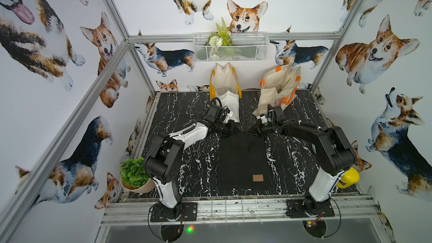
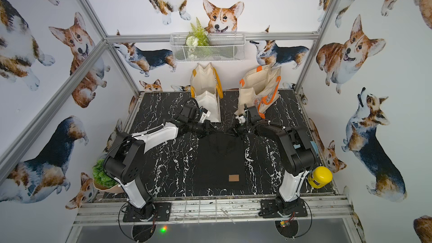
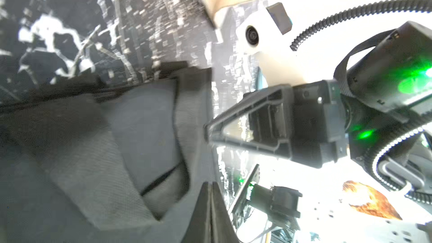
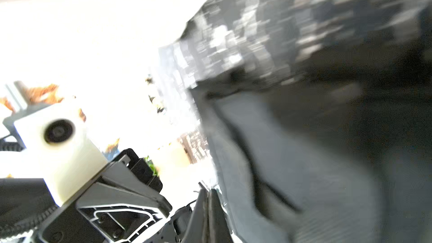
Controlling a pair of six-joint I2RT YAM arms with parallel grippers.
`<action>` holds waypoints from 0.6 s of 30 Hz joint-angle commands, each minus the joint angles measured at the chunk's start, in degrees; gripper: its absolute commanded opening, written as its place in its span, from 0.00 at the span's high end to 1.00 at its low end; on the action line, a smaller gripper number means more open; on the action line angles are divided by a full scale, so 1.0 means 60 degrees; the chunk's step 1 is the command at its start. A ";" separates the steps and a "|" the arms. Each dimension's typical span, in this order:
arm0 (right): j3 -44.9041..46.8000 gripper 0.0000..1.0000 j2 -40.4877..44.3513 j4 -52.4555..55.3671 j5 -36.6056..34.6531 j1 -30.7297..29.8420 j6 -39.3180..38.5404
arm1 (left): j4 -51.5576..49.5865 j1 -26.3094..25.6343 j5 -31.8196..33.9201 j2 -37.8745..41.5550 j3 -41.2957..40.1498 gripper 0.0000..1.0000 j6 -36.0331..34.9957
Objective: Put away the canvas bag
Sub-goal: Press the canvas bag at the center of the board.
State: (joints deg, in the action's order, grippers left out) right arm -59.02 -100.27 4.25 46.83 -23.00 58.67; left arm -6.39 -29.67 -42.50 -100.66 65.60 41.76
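a: how many bags do you have on the bench (image 1: 187,160)?

b: three. one black canvas bag (image 1: 243,160) lies flat down the middle of the bench, with its one brown patch (image 1: 257,178) toward the edge by the arm bases. two cream totes stand at the far edge, apart from each other: the yellow-handled tote (image 1: 224,85) and the orange-handled tote (image 1: 278,85).

a: and your two grippers?

b: both sit at the canvas bag's far end, near each other. your left gripper (image 1: 232,129) has its jaws pressed together. in the left wrist view black cloth lies right against them, but you cannot tell whether any of it is pinched. your right gripper (image 1: 258,132) is closed up too, its tip at the bag's edge. its own wrist view is too blurred to show a hold.

a: anything else to count?

b: one white wire basket (image 1: 247,50) on the back wall above the totes, with one spray of fake greenery (image 1: 222,35) in it. one potted plant (image 1: 133,171) at the corner by your left arm's base. one yellow container (image 1: 348,178) at the corner by your right arm's base.
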 commanded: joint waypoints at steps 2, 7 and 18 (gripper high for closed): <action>0.0755 1.00 0.1216 0.1154 -0.0699 -0.1075 -0.0361 | -0.0662 -0.0143 0.0197 0.1391 -0.1126 0.92 -0.0109; 0.3089 1.00 0.2169 -0.1099 -0.1419 -0.2327 0.0948 | 0.1058 -0.0347 0.0184 0.2515 -0.3918 0.94 0.0907; 0.5788 1.00 0.0401 -0.6487 -0.1927 -0.2962 0.2723 | 0.2704 -0.1588 0.1050 0.2484 -0.6012 0.96 0.1341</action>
State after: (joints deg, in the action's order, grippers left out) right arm -25.36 -94.96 -27.22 38.63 -40.21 69.10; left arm 6.22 -38.26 -38.09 -84.68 29.74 49.10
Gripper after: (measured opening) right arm 0.050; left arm 0.048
